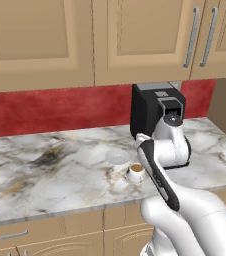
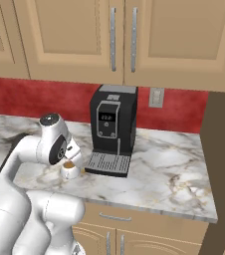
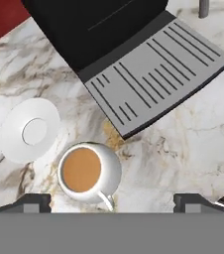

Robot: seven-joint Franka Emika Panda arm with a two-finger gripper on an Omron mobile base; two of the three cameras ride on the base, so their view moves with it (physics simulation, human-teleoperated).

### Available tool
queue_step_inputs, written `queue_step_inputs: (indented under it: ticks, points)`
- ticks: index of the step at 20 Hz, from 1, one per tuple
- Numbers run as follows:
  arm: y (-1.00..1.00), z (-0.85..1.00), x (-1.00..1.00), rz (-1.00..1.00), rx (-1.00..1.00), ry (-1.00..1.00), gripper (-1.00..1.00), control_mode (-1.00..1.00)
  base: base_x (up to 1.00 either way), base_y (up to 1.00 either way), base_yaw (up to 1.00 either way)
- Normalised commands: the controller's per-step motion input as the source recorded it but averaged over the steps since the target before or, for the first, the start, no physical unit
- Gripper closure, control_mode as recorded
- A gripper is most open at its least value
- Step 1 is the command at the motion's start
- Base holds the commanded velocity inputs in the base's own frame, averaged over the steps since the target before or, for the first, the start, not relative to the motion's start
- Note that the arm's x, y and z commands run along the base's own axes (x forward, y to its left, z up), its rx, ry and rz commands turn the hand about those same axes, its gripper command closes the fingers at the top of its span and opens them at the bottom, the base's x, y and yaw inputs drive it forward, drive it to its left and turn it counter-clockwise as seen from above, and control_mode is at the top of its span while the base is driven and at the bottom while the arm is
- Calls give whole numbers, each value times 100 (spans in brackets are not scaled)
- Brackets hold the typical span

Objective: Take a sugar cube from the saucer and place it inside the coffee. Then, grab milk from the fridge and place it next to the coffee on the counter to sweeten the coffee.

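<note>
Hovering above the marble counter (image 1: 45,165), the gripper (image 3: 111,201) hangs over the coffee cup (image 3: 89,172) with its two dark fingertips (image 3: 32,202) spread wide apart at either side of the hand view, and nothing sits between them. The cup stands upright on the counter, filled with light brown liquid, its handle pointing toward the near edge in the hand view. No sugar cube can be made out on the surface of the coffee. Just beside the cup, to its left and slightly farther back in the left base view, lies the white saucer (image 3: 29,130), flat and bare. The two are close but apart. To the right of the cup stands the black coffee machine (image 2: 113,127), its grey slotted drip tray (image 3: 156,69) reaching forward near the cup. Beige wall cabinets (image 1: 85,40) hang above a red backsplash (image 1: 50,107). The white arm (image 1: 160,170) bends over the counter from the near side, partly covering the cup in the right base view.
</note>
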Motion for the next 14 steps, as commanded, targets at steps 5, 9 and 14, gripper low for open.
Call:
queue_step_inputs:
  ticks: [5, 9, 14]
  points:
    - [-18, 66, -30, 16, -2, -24, -100, -100, 0, 0, 0]
    - [0, 53, -12, 9, -8, -25, -100, -100, 0, 0, 0]
    - [0, 5, 2, 1, -1, -4, -100, -100, 0, 0, 0]
